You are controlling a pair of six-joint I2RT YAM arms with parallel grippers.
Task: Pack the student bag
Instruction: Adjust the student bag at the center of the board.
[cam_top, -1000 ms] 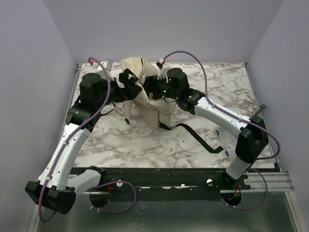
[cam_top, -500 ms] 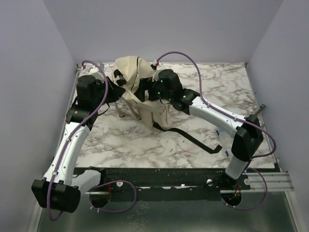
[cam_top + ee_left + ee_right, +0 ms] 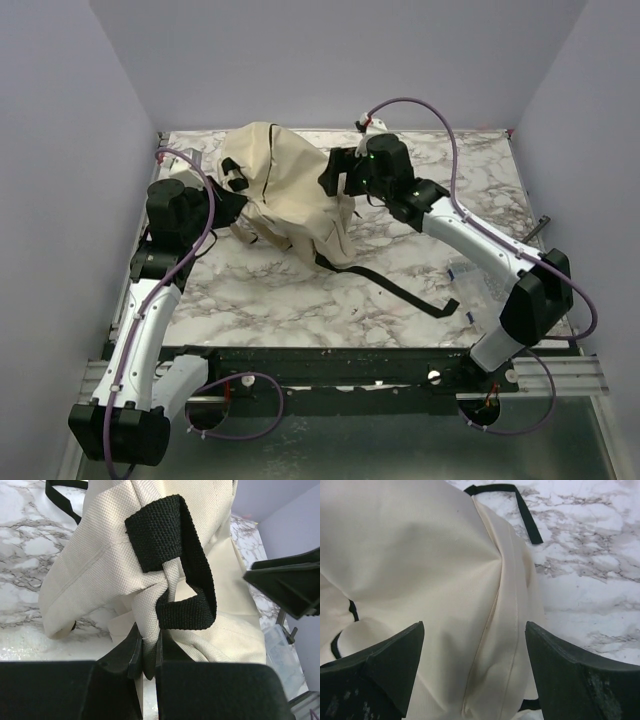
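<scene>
The student bag [image 3: 285,190], cream fabric with black straps, lies slumped at the back middle of the marble table [image 3: 300,290]. My left gripper [image 3: 226,198] is at its left side, shut on a fold of the cream fabric [image 3: 148,639] just below a black strap loop [image 3: 187,565]. My right gripper [image 3: 331,177] hangs at the bag's right side. In the right wrist view it is open [image 3: 475,625] above the smooth cream cloth [image 3: 420,555], with nothing between its fingers. The bag's opening is hidden.
A long black strap [image 3: 400,290] trails from the bag across the table toward the front right. A clear plastic box [image 3: 475,283] lies near the right arm. Grey walls close in the table on three sides.
My left gripper has shut on the bag's fabric and drawn back to the left. The right gripper has pulled to the right, away from the bag, which has slumped flatter.
</scene>
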